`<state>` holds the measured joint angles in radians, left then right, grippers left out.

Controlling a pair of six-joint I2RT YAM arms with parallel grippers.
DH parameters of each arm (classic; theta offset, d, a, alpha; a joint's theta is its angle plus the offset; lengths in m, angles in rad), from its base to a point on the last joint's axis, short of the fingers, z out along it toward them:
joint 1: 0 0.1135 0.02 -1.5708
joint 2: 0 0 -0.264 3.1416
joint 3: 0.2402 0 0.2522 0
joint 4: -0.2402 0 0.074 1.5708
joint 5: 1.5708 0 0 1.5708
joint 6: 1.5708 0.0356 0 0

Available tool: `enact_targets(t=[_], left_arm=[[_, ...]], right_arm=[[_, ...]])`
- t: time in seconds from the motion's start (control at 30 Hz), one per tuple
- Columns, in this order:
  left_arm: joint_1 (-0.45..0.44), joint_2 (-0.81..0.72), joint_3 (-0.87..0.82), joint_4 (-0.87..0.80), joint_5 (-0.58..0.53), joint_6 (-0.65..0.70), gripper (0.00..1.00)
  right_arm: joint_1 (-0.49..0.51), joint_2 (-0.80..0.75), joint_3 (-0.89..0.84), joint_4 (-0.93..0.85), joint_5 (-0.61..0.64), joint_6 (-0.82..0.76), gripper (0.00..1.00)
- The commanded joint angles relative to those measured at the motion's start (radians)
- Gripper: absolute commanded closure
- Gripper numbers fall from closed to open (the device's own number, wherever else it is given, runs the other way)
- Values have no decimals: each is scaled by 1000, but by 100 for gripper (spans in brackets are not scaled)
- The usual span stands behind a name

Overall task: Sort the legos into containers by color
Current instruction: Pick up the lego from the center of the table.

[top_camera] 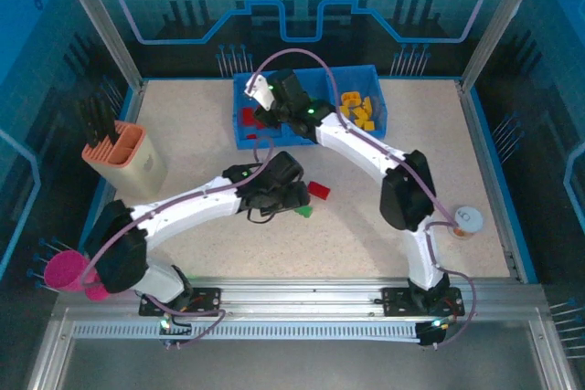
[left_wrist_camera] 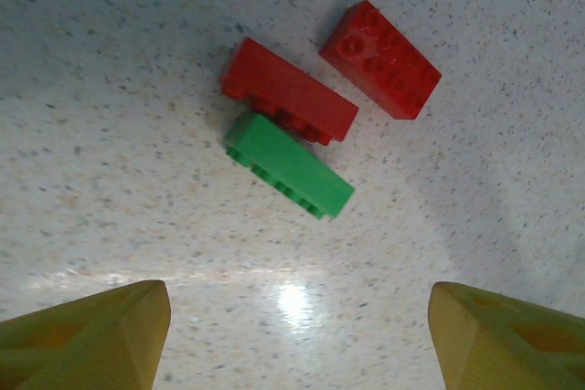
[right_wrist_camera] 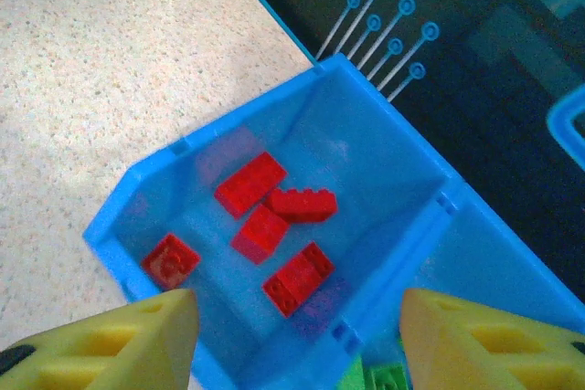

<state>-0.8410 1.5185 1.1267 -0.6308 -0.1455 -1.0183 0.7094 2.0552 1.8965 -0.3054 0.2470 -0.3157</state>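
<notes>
Left tool (left_wrist_camera: 297, 340): I see it spread wide, empty, above the middle of the bench (left_wrist_camera: 128, 70).
Loose bricks: two reds (left_wrist_camera: 379, 59), one green (left_wrist_camera: 288, 163) touching a red.
Right tool (right_wrist_camera: 297, 335): spread, empty, over the tray (right_wrist_camera: 238, 139) at the far edge.
Tray's left bin (right_wrist_camera: 366, 157): five red bricks (right_wrist_camera: 251, 184).

tray (top_camera: 379, 107) far centre | 5 bricks (right_wrist_camera: 260, 233) in its left compartment (right_wrist_camera: 366, 143) | 3 bricks (left_wrist_camera: 288, 102) on table (top_camera: 439, 180) before it

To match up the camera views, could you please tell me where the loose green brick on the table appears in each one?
Top external: green brick near the picture's centre, by a red brick.
Left wrist: green brick in the upper middle, ahead of the open left pincer.
Right wrist: aimed at the blue tray instead.
Shared landmark: the speckled tabletop.
</notes>
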Motion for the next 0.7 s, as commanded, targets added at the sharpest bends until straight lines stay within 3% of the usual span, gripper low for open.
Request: enact_targets(t=[0.0, 0.33, 0.5, 0.67], left_arm=[[-37, 76, 65, -109, -28, -185, 24], [-86, 215, 128, -162, -69, -353, 24], [-86, 283, 150, -107, -80, -393, 25], [-84, 361, 210, -112, -62, -410, 25]], right_arm=[[-32, -167, -149, 94, 50, 18, 38], [-276, -651, -651, 68, -71, 311, 35], [-334, -756, -813, 61, -86, 342, 34], [-337, -753, -860, 80, -114, 360, 34]])
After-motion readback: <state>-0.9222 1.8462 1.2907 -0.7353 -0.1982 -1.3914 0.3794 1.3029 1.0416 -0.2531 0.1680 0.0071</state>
